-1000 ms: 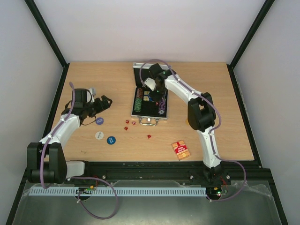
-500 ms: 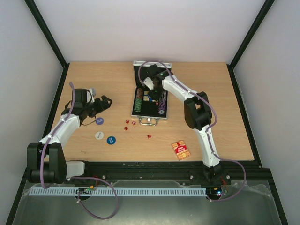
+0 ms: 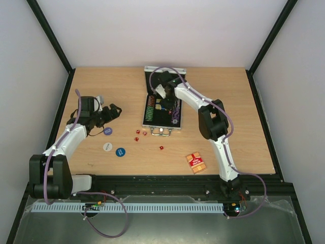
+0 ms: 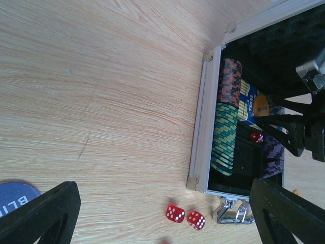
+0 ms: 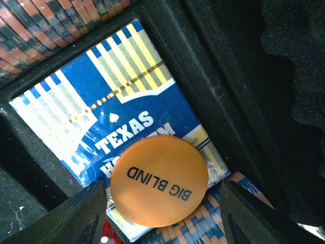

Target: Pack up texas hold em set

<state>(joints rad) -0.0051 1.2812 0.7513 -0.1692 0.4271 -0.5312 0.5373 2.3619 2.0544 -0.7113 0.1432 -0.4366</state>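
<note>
My spread right end effector [image 5: 162,206] straddles round orange plastic disc [image 5: 160,180], worktop's [image 3: 233,101] twelve o'clock, flat atop blue card deck [image 5: 91,101], likely for lid clearance.

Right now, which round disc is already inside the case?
The orange BIG BLIND disc, on the blue card deck in the case. The white disc, the blue disc beside it and the farther blue disc lie on the table.

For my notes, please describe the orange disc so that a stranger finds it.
Look in the open silver case far across the table. On its blue card deck lies a round disc, the only orange one, printed BIG BLIND.
</note>
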